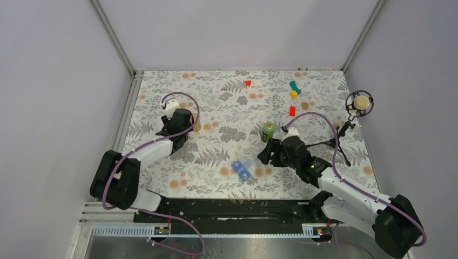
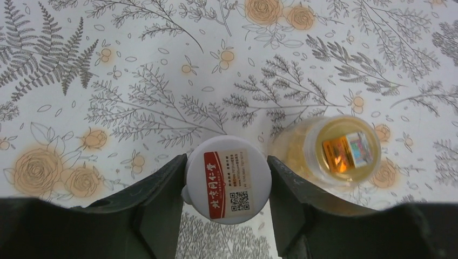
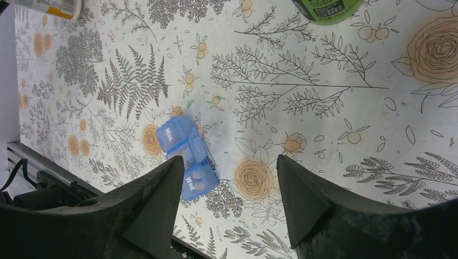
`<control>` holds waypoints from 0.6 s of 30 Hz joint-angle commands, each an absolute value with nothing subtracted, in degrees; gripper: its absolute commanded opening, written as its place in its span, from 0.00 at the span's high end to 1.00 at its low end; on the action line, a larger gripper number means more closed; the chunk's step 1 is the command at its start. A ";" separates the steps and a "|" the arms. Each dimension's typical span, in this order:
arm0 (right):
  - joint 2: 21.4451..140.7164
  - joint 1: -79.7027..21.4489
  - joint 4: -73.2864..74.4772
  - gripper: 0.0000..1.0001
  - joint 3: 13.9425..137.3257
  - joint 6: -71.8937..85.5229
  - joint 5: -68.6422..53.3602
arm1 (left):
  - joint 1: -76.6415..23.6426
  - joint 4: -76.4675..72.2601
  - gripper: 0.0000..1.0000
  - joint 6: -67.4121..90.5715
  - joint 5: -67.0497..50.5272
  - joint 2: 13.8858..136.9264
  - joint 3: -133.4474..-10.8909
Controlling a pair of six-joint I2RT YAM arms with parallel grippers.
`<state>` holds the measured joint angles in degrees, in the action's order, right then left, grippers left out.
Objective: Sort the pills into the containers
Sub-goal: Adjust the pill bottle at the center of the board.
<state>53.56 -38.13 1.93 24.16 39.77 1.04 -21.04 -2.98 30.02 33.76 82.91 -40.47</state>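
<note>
In the left wrist view, the left gripper (image 2: 227,161) is pinching a white bottle (image 2: 228,181). Its two dark fingers (image 2: 162,199) are lying against opposite sides of the bottle's round end, at the lower middle of the frame. That end is facing the camera and is carrying a red strip with white characters and a small square code. Just to the right, an amber bottle (image 2: 337,151) is standing on the flowered tablecloth (image 2: 135,81) close beside the right-hand finger, with an orange label showing through its clear top.

In the right wrist view, the right gripper (image 3: 231,159) is hanging over the cloth with its jaws spread wide and printed leaves, roses and part of a pill box between them. The pill box (image 3: 181,137), translucent blue, is lying flat just inside the left-hand finger, slanting from the centre left down toward the bottom. Lids marked "Mon." and "Wed." are showing. A green bottle (image 3: 324,8) is being cut off by the top edge of the frame.

From overhead, the pill box (image 1: 242,169) is sitting low in the middle of the table, near its front edge, left of the right arm's wrist. The green bottle (image 1: 268,130) is standing upright just above that wrist. Two red blocks (image 1: 248,82) are lying apart toward the top of the cloth, and a microphone (image 1: 359,102) on a stand is sitting at the right edge.
</note>
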 commanded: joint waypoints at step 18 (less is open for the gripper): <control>53.40 -38.33 2.65 0.28 26.62 38.61 1.25 | -42.58 -5.38 0.64 0.80 1.75 67.52 -34.55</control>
